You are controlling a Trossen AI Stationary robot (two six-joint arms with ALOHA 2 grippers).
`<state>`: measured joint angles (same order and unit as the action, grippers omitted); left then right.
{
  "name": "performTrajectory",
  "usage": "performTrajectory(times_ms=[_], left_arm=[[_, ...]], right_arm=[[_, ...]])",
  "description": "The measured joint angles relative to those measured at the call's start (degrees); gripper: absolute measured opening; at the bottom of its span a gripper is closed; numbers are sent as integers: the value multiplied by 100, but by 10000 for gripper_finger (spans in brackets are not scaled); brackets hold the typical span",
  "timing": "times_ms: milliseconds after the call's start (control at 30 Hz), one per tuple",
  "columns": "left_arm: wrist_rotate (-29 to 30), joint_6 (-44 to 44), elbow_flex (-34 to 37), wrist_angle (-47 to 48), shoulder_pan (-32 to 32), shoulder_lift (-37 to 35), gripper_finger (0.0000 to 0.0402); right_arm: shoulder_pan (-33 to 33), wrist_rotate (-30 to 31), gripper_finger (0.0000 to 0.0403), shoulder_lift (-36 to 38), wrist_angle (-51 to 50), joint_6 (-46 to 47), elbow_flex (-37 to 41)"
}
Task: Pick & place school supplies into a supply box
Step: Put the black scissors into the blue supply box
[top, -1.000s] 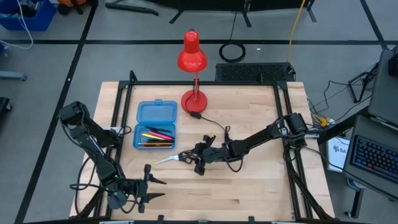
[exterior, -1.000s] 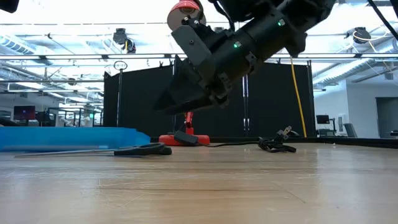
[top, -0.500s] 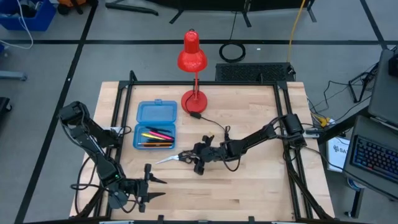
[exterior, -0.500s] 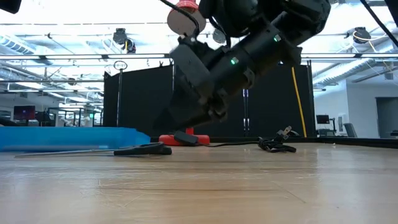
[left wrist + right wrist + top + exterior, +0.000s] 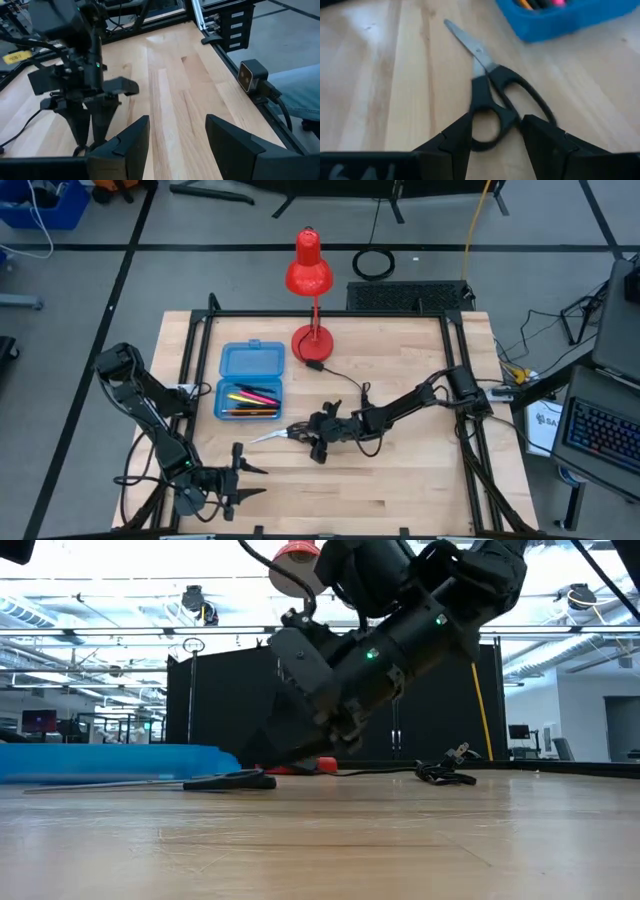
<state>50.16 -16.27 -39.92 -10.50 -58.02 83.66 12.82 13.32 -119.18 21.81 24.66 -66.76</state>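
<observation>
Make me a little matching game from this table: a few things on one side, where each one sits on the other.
Things:
1. scissors
2. pencils
3. red lamp
4. left hand

Places:
A. inside the blue box
B. flat on the wood, below the right hand
C. table's far edge
D. near edge, idle, open

Pairs: 1-B, 2-A, 3-C, 4-D

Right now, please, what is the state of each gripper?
Left gripper: open, holding nothing, near the table's front edge.
Right gripper: open, low over the scissors handles, not gripping them yet.
</observation>
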Motion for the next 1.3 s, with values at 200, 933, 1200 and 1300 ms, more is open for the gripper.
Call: performTrajectory(times_ms=[200, 933, 1200, 1300], left_arm=[[0, -103, 0, 96, -2, -2, 200], [195, -215, 0, 186, 4, 0, 200], [196, -223, 0, 186, 4, 0, 200], [196, -223, 0, 186, 4, 0, 200]], right_arm=[[-64, -8, 160, -174, -191, -24, -219], [-151, -155, 123, -364, -223, -299, -226], [-157, -304, 51, -364, -278, -422, -226], [-157, -335, 19, -364, -293, -450, -226]])
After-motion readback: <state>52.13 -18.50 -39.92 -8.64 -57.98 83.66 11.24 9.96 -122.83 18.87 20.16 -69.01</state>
